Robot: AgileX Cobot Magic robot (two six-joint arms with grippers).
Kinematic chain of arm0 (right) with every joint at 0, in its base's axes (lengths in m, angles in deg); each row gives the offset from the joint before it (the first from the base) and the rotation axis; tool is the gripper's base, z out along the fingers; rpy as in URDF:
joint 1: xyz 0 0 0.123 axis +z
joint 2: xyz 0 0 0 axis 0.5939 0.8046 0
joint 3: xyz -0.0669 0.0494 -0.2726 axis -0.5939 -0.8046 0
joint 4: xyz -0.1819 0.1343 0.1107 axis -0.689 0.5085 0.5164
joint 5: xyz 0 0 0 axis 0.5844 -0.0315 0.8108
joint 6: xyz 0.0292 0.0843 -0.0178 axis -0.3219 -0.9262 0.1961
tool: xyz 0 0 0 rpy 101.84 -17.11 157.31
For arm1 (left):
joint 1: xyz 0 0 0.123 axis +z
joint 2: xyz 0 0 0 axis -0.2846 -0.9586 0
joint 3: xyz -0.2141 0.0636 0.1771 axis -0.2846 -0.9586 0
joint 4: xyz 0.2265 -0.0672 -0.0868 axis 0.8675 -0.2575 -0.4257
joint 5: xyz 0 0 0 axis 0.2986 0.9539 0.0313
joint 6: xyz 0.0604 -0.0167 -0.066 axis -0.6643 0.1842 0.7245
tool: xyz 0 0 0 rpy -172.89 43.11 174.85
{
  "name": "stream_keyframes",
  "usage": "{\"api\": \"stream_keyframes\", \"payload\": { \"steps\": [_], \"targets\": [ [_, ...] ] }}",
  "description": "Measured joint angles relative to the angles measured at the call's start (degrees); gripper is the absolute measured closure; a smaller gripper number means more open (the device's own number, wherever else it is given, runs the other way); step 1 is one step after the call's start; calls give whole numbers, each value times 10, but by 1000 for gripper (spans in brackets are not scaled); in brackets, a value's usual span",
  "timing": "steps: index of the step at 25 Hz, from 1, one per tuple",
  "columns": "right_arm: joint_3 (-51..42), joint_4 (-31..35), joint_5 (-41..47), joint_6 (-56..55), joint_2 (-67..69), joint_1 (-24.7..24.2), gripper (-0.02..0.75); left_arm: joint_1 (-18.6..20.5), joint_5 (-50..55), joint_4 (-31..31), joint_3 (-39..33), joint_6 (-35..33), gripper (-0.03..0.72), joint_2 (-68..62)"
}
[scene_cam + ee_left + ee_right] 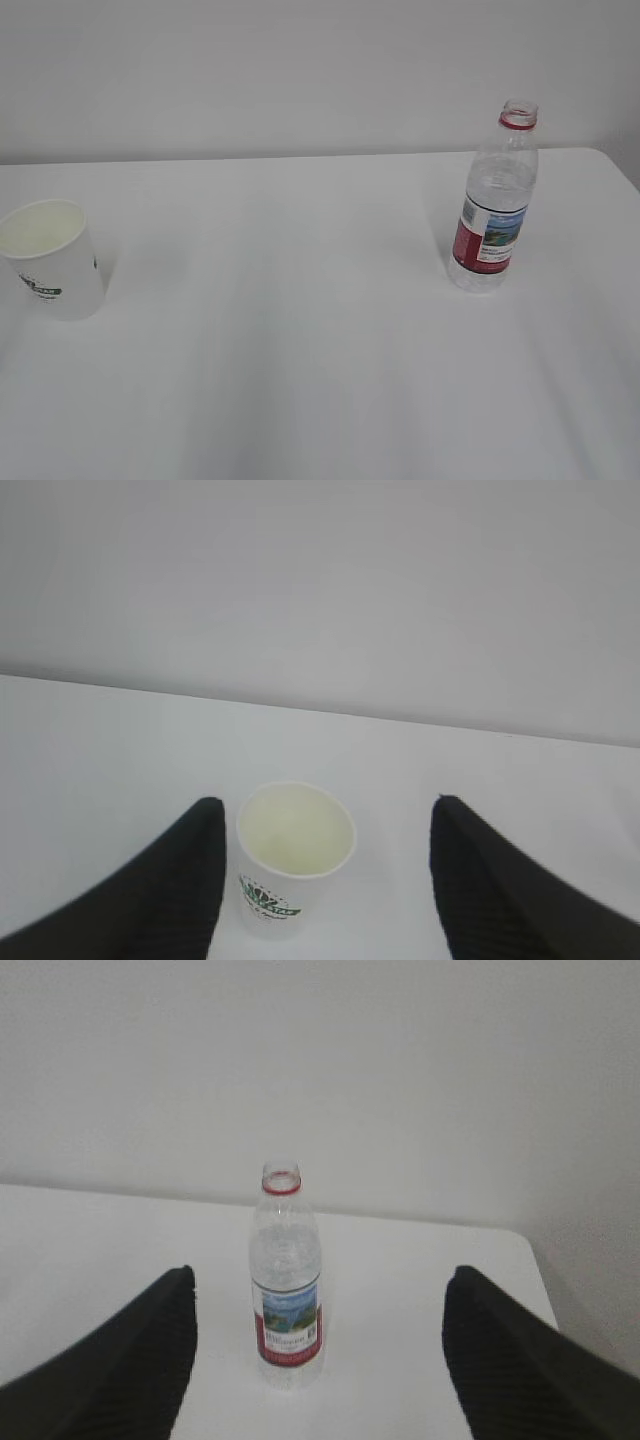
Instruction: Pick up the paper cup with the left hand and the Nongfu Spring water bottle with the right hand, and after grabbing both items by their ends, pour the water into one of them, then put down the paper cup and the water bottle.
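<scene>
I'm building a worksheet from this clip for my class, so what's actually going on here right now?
Nothing is held yet. The paper cup stands upright at the table's left, the uncapped Nongfu Spring water bottle upright at its right. In the wrist views the left hand is open with the cup between its fingers, nearer the left one, and the right hand is open, facing the bottle. No pouring has begun.

The paper cup (52, 258) is matt white paper, cream inside, on a smooth, faintly sheeny white bench (300, 350). Right of the cup, the water bottle (493, 200) is clear ribbed plastic with a glossy label. The hand fingers (150, 900) look matt black and finely ribbed
</scene>
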Motion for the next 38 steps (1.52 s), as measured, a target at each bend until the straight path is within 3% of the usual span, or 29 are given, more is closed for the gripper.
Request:
{"api": "stream_keyframes", "payload": {
  "steps": [10, 19, 28, 34, 38],
  "targets": [
    [0, 0, -121, 0, 84, 0, 153, 0, -121, 0, 0, 0, 228, -78],
    [0, 1, -176, 0, 187, 0, 153, 0, -228, 21, 0, 0, 228, -191],
    [0, -1, -320, 0, 293, 0, 153, -66, -402, 24, 0, 0, 228, -380],
    [-31, -4, -414, -1, 362, 0, 153, -109, -488, 28, -4, 0, 228, -441],
    [-62, -4, -458, -3, 390, 0, 153, -125, -549, 28, -48, 0, 230, -450]
  ]
}}
